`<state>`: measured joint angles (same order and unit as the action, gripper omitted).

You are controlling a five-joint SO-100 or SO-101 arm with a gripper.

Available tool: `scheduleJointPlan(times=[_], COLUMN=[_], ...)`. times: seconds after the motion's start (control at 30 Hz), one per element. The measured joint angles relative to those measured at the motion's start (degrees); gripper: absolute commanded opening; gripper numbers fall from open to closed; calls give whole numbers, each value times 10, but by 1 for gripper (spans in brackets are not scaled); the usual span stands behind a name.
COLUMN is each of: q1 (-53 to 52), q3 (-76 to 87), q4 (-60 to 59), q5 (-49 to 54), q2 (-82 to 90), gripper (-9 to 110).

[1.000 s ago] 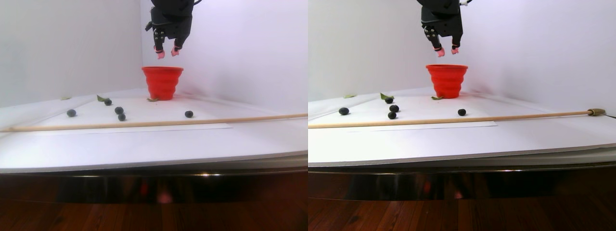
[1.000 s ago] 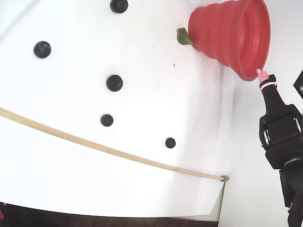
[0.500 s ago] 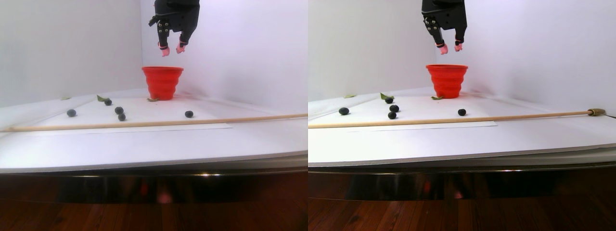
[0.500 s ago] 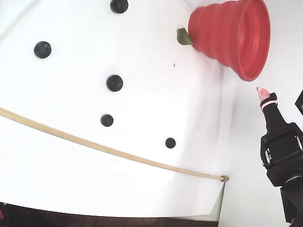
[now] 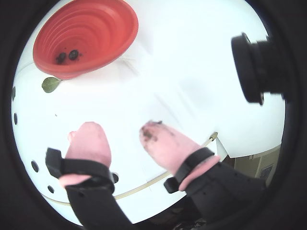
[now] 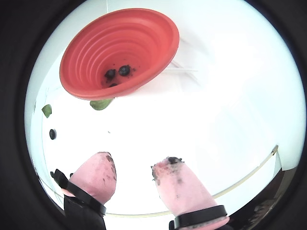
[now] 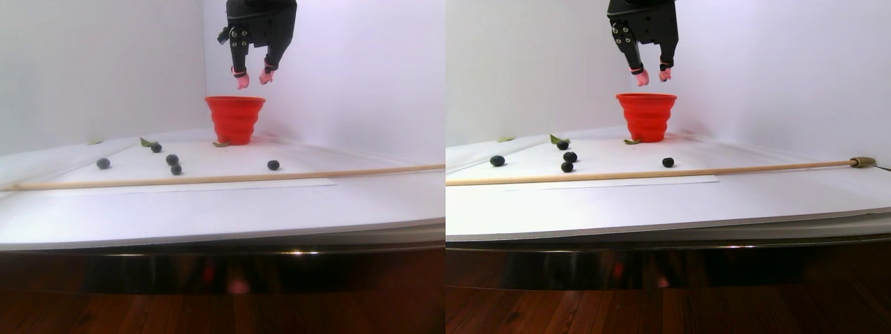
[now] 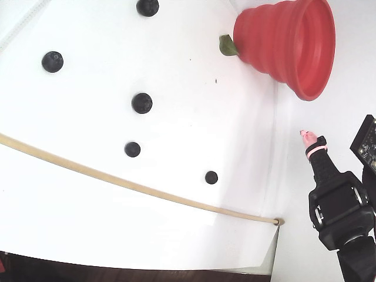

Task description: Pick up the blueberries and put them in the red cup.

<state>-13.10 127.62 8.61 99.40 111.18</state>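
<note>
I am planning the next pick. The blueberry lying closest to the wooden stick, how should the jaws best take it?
Probably from straight above, jaws closing across the widest part of that blueberry. It is small, round, and lies alone on the white table, so any side would serve. Keep the jaws clear of the stick beside it. The gripper is open and empty.

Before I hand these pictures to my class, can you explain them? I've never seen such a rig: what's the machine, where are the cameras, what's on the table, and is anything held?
It is a small robot arm whose end effector has two pink-tipped fingers, open and holding nothing. Two round pictures come from cameras riding on the arm, looking down past the fingers. The wide double picture is from a low camera in front; the last looks down from above. On the white table stand a red cup, already holding a few blueberries, five loose blueberries, small green leaves and a thin wooden stick.
</note>
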Motion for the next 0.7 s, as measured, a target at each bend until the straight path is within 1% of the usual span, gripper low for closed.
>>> scheduleJointPlan(times=[0.27,0.7], q1=[-17,-21], q3=[28,70], q4=[-8,-10], q5=[-4,-4], q2=[39,42], gripper=[15,15])
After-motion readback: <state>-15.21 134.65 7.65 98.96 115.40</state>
